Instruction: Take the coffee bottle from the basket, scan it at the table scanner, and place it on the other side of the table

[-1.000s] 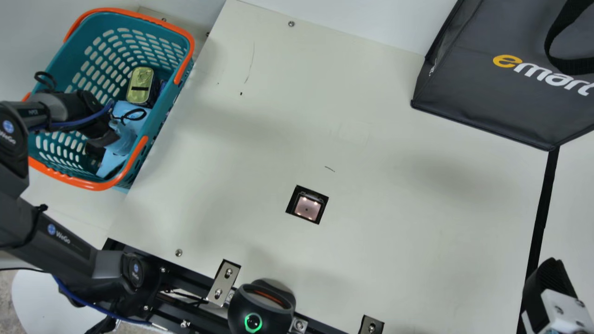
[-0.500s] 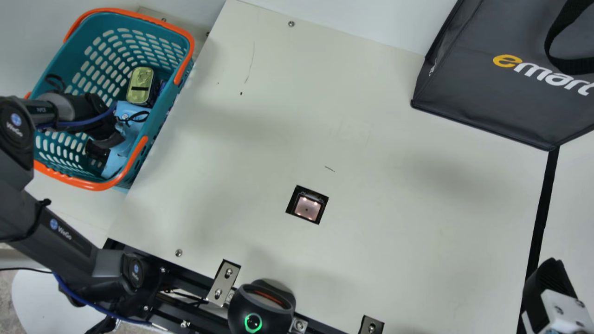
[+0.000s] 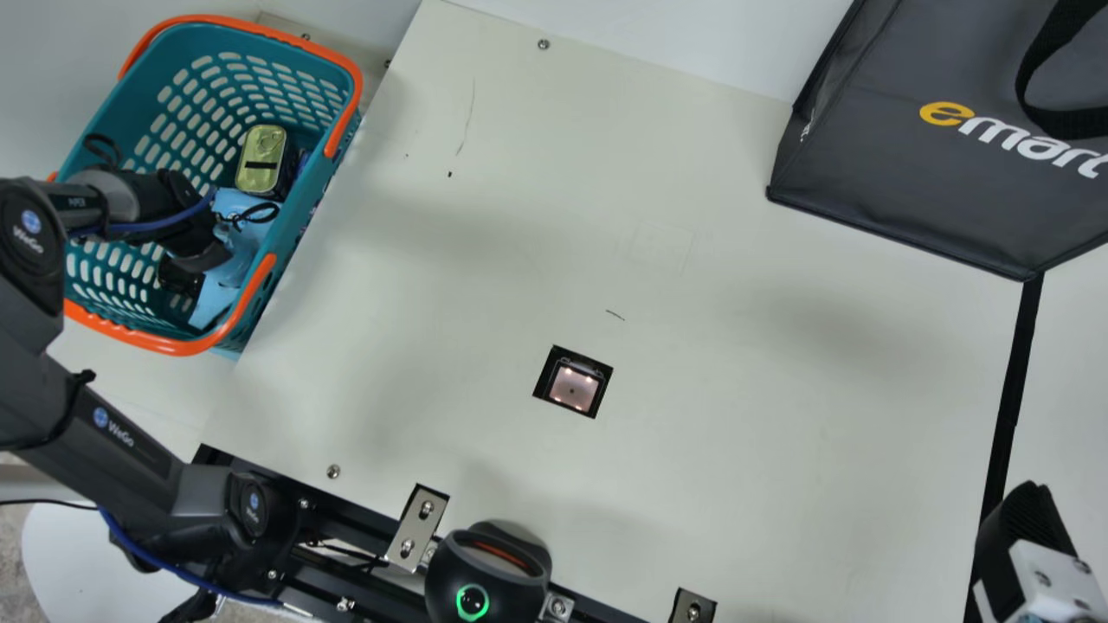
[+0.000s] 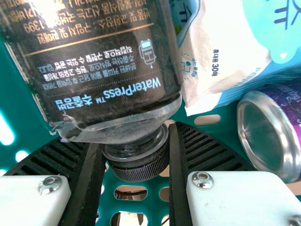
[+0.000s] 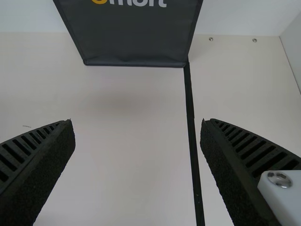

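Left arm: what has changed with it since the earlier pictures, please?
The left arm has shifted slightly toward the main view's right, at the basket. Its jaws clasp the bottle by its neck; whether they did before, I cannot tell. Scanner, bag and tin stayed.

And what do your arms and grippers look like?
My left arm is dark grey and black, with round blue marks, white lettering and a blue cable. The left gripper and right gripper each have black ribbed fingers on white, screwed mounts.
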